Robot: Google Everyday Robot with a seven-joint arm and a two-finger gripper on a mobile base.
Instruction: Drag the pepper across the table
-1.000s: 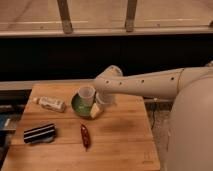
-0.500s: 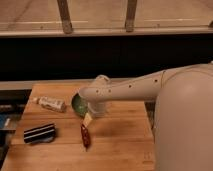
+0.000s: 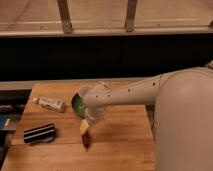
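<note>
We see the gripper (image 3: 85, 128) hanging low over the front half of the table (image 3: 125, 145), pointing down at the end of a white arm (image 3: 135, 92) that reaches in from the right. Its fingers are spread wide apart and we see nothing held between them. The pepper (image 3: 86, 141) lies on the wood directly under the gripper's tip, a slim dark-red piece running roughly from back to front, its far end below the fingertips. We cannot tell whether the fingers touch it or hang just above it. The pepper sits about midway between the table's left and right edges, in the front half. Behind the gripper, partly covered by the rounded wrist, stands a green bowl (image 3: 77, 105) on the back half of the table. To the left of the bowl a small pale bottle (image 3: 50, 104) lies on its side, apart from the bowl. Nearer the front left corner we see a black-and-white striped block (image 3: 40, 133) lying flat, well to the left of the pepper and not touching it.
</note>
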